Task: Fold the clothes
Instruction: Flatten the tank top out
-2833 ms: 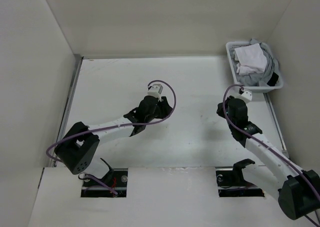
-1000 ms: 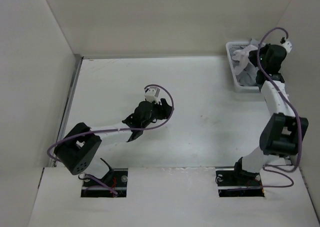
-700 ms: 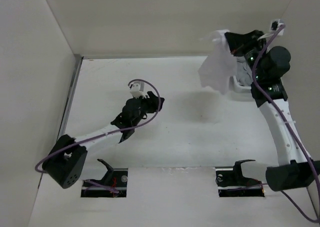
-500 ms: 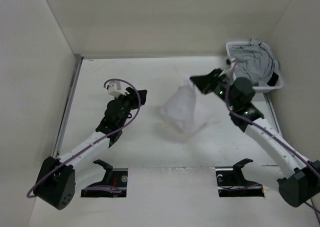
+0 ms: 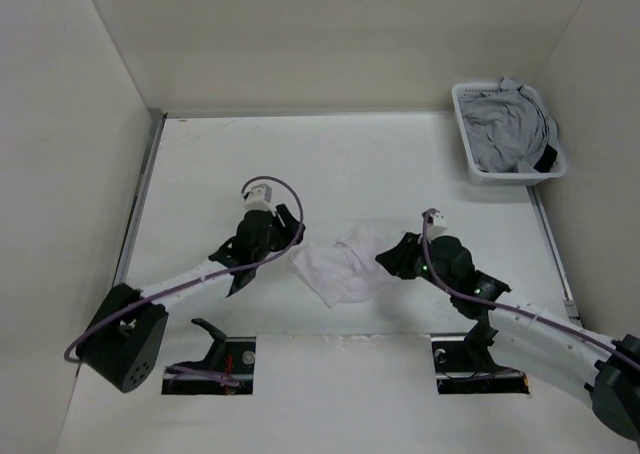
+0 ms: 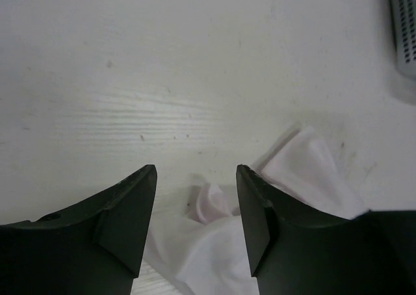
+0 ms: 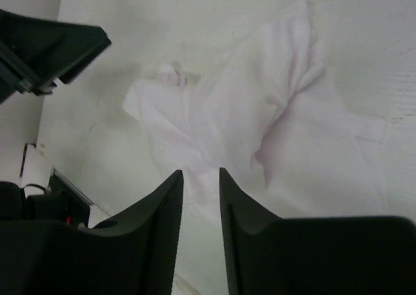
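Garment (image 5: pixel 338 269) crumpled on tabletop, toward near edge, between both arms. I read left gripper (image 6: pixel 195 171) half open, empty; right gripper (image 7: pixel 200 173) parted, gripping nothing. No fold made yet; flattening comes first.

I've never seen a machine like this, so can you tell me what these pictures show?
It is a robot with two arms bolted to a white table. One picture looks down from above: the left arm and right arm reach toward a crumpled white garment lying between them. The other two come from small cameras on the wrists; the dark shapes at the bottom are each arm's jaws. Both pairs stand open and hold nothing. In the far right corner a basket holds a grey garment.
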You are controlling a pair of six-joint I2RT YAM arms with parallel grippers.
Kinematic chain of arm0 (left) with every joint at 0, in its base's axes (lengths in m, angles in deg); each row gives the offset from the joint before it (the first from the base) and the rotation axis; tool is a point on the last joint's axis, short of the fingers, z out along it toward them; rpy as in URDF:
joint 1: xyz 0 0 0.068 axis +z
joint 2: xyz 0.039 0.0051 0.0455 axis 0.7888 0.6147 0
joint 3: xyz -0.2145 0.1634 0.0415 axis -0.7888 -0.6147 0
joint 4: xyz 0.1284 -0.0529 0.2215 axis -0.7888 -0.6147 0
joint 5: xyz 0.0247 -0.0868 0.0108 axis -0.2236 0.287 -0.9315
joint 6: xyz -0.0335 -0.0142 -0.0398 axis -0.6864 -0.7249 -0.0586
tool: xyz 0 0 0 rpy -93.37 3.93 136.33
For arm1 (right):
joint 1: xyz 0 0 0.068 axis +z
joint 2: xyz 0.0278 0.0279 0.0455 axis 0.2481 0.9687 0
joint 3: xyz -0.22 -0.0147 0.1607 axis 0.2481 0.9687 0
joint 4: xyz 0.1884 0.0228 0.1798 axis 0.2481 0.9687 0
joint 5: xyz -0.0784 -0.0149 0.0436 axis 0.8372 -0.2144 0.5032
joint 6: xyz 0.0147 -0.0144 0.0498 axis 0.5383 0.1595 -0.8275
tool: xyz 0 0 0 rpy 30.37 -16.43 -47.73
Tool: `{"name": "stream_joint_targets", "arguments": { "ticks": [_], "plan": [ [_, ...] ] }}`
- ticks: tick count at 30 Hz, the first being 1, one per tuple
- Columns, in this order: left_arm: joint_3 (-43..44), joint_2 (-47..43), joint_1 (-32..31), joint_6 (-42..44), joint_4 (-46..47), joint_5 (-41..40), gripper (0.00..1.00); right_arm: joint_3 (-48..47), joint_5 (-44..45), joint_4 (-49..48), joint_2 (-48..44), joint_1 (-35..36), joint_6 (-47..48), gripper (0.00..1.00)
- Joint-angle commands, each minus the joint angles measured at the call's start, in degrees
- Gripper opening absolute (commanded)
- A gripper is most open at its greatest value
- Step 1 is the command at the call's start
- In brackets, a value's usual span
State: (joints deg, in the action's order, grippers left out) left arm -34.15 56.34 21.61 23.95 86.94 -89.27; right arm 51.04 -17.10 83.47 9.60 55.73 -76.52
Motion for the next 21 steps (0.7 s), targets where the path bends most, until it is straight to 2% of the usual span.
{"name": "stream_joint_targets", "arguments": {
  "ticks": [1,4,6,9,13,14,16,18,21],
  "plan": [
    [8.70,5.87,-5.51,4.99,2.89,0.98,0.49,0.05,6.15,1.95,0.19,0.34,-3.84,0.29],
    [15.29,10.89,-11.14,9.29,2.46,0.36,0.48,-0.13,10.89,4.77,1.60,0.25,-6.21,0.28],
    [18.72,13.88,-14.31,12.81,1.32,0.45,0.50,0.83,15.81,5.56,0.55,0.60,-9.01,0.39],
    [23.30,18.97,-16.51,14.23,-4.11,0.89,0.50,2.24,20.21,7.49,-0.33,0.78,-12.71,0.41],
    [27.26,25.57,-16.61,12.13,-10.81,3.95,0.50,3.65,22.59,11.36,-0.68,0.87,-17.46,0.47],
    [27.53,27.06,-16.43,10.90,-10.81,5.53,0.51,3.74,23.03,12.15,-0.77,0.87,-18.16,0.46],
    [27.88,29.26,-15.90,8.79,-9.59,8.00,0.51,2.95,24.44,14.17,-1.04,1.30,-19.22,0.55],
    [28.32,31.02,-15.47,7.38,-7.40,10.19,0.52,1.55,25.67,16.28,-0.08,1.48,-19.40,0.59],
    [28.76,32.61,-14.76,5.62,-5.19,11.78,0.52,-0.65,26.55,18.74,2.56,2.09,-19.31,0.58]
  ]
}}
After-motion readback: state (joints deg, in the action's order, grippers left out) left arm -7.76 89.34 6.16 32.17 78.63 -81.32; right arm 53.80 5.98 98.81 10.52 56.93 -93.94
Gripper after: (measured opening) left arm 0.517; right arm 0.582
